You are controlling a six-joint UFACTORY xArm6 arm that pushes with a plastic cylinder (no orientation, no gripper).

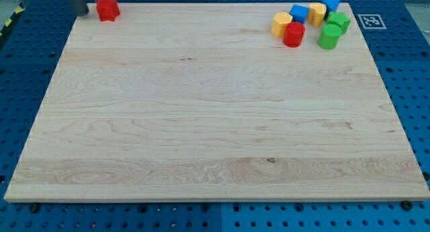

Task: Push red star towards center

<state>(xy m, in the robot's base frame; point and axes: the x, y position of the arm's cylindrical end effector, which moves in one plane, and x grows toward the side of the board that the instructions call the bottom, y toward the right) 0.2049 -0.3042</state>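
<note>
The red star-shaped block (107, 8) sits hard against the top edge of the pale wooden bench (215, 124), near its top-left corner, so it has no room toward 12 o'clock and little toward 9. From it, toward 4 and 5 o'clock, smooth grained wood runs open all the way to the centre, with nothing in the path. My tip (82, 13), the end of a dark rod, rests just beside the star at its 9 o'clock; I cannot tell whether they touch. I can see no pincer on this arm, only the rod, so I cannot tell whether it is open or closed.

Well apart, in the top-right corner, a cluster crowds together: a yellow block (281, 23), a red cylinder (293, 35), a blue block (299, 13), a second yellow block (316, 13), another blue block (330, 4), a green block (338, 21) and a green cylinder (328, 37). A blue pegboard (27, 70) surrounds the bench.
</note>
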